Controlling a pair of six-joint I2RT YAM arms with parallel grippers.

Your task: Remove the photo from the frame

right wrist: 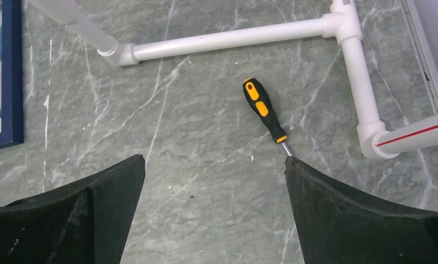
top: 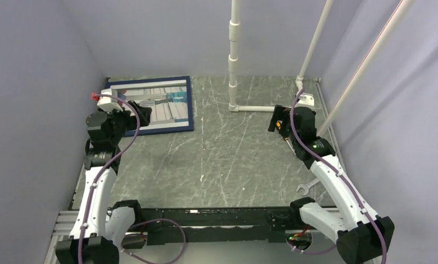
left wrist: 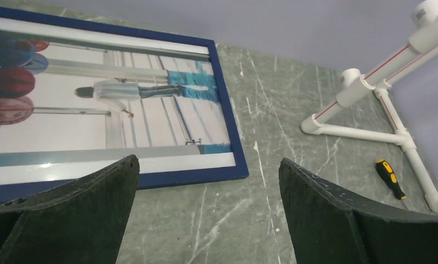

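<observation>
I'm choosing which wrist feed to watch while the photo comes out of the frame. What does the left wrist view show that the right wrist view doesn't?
Only the left wrist view: the scene on the photo, with its figure and balls, nearly the whole frame, and the open left gripper.
Only the right wrist view: the metal shaft of the screwdriver, and the open right gripper.
Both: the screwdriver, the white pipe, the marble table and part of the frame.
</observation>
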